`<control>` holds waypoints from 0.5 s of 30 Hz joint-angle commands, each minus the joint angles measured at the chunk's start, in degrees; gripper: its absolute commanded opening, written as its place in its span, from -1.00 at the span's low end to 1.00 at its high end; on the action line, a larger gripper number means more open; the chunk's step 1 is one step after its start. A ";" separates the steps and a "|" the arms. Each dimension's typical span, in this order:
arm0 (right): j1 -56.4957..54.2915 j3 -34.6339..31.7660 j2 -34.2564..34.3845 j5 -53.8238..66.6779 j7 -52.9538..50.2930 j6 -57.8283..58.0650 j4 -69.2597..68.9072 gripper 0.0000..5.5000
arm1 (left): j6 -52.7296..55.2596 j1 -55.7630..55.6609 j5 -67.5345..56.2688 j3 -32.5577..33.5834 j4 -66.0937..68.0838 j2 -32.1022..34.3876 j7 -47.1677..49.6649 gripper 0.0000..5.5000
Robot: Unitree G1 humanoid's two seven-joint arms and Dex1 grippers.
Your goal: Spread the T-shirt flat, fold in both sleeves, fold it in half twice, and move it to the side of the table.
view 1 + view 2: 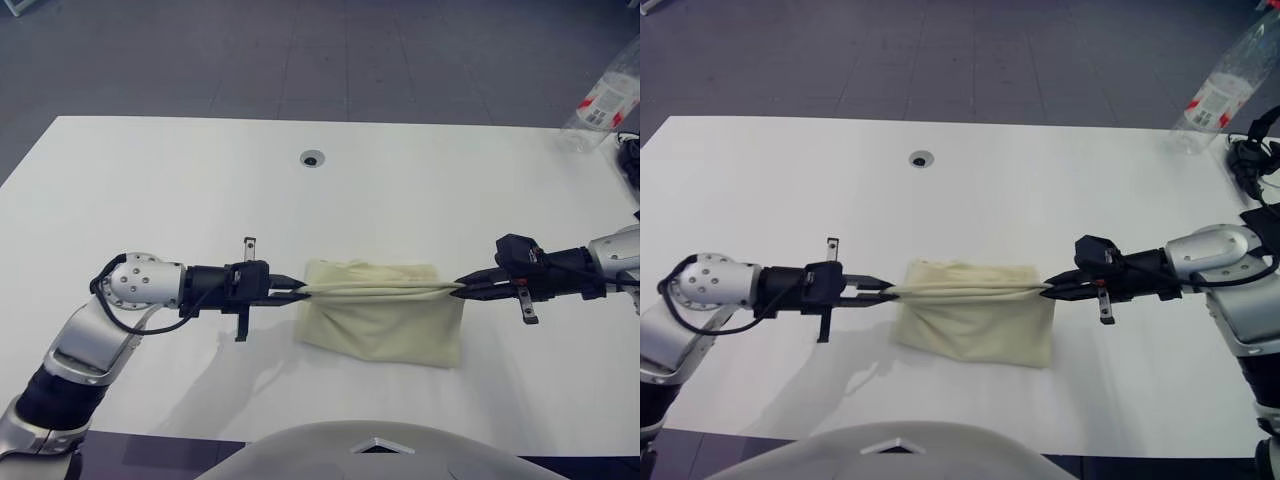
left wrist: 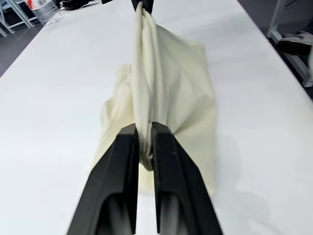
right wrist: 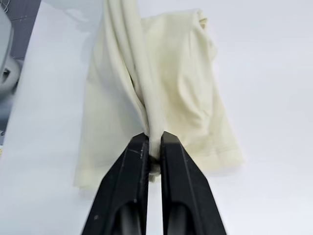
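Note:
A pale yellow T-shirt [image 1: 385, 318] lies folded in a compact rectangle near the front middle of the white table [image 1: 180, 190]. Its upper edge is lifted and pulled taut into a band between my two grippers. My left gripper [image 1: 297, 292] is shut on the shirt's left end, and my right gripper [image 1: 461, 290] is shut on its right end. The cloth below the band sags onto the table. In the left wrist view the black fingers [image 2: 128, 161] pinch the bunched fabric [image 2: 146, 98]. The right wrist view shows the fingers [image 3: 168, 161] clamped on the fabric [image 3: 161, 88] likewise.
A round cable hole [image 1: 313, 158] sits in the table toward the back centre. A clear plastic bottle [image 1: 1220, 85] stands at the far right corner, with dark cables [image 1: 1250, 160] beside it. Bare tabletop stretches to the left and behind the shirt.

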 commanded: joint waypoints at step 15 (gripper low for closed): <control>-6.11 5.14 6.69 -7.70 -5.67 -0.45 6.03 -0.94 | 1.18 -2.46 7.67 -4.19 11.17 -5.57 2.86 -0.92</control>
